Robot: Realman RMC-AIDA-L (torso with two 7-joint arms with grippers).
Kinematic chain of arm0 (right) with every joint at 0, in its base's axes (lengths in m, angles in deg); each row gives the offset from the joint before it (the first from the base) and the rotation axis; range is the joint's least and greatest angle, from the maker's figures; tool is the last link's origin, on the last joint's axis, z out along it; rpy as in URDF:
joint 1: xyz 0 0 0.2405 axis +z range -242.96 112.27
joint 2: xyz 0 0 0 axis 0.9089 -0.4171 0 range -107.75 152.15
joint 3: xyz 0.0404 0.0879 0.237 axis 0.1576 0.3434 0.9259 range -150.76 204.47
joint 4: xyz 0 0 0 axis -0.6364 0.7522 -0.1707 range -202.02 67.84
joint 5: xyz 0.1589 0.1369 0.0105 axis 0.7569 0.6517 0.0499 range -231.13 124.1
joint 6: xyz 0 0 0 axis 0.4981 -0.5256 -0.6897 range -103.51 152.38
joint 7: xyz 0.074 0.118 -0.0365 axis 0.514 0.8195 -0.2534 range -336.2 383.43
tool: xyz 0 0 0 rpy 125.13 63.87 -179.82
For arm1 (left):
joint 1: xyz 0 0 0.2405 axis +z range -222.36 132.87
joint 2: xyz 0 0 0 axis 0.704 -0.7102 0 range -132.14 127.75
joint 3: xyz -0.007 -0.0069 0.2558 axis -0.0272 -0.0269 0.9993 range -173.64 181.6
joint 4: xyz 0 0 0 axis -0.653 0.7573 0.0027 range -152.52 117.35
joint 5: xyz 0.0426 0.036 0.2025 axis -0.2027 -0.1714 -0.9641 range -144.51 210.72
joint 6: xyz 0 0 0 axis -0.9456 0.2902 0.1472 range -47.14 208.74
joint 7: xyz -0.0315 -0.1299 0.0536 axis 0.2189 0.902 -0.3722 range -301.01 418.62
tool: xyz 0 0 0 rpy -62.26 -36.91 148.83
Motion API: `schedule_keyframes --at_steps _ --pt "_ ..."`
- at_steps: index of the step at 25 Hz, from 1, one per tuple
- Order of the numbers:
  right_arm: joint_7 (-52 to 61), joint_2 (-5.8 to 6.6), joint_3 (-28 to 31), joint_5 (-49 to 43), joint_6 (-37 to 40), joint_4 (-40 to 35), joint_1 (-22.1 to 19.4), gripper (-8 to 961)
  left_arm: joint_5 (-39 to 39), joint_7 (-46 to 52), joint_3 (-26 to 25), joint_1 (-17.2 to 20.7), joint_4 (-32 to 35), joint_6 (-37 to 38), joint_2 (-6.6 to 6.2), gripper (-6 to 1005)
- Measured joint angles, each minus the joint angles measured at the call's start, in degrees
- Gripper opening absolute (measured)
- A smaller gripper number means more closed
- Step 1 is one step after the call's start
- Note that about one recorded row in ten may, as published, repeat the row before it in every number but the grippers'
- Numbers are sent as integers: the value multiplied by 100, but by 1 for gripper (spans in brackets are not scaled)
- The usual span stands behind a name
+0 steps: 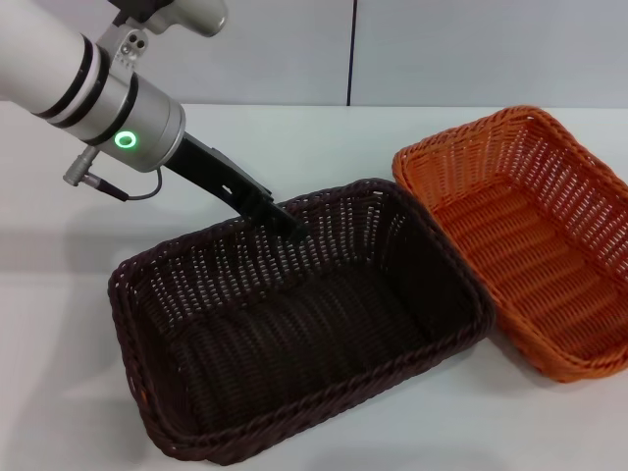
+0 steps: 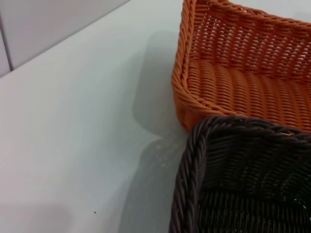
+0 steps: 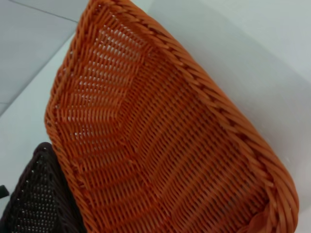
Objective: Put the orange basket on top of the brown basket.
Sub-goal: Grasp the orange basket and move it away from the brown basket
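While left gripper (image 1: 285, 218) sits at brown basket (image 1: 294, 324) far rim, finger state unreadable to me; orange basket (image 1: 530, 235) alongside, touching.

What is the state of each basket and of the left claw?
orange basket: upright, empty, on the table, beside the brown one, not stacked.
brown basket: upright, empty, on the table.
left claw: at the brown basket's far rim; grip unclear.

White tabletop (image 1: 324, 137); pale wall panels (image 1: 471, 49) behind, dark vertical seam between.
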Motion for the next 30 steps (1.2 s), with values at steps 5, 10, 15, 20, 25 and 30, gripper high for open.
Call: schedule_keyframes --at_steps 5,10,15,20,25,30 --pt "-3 -29 -21 61 -47 23 10 660 0 -8 0 -32 93 6 1 844" --pt "-11 -131 -55 47 -237 32 36 660 -9 -9 0 -43 118 10 3 844" --pt "-22 -173 -62 47 -397 46 40 659 -95 -17 0 -73 178 50 1 844" --pt "-90 -232 -76 28 -540 54 41 660 -120 15 0 -103 191 50 10 844" --pt "-149 -308 -200 25 -808 86 39 659 -128 33 0 -189 282 44 2 844" --pt "-287 -333 -217 26 -1046 244 52 658 -147 40 0 -278 352 38 -16 844"
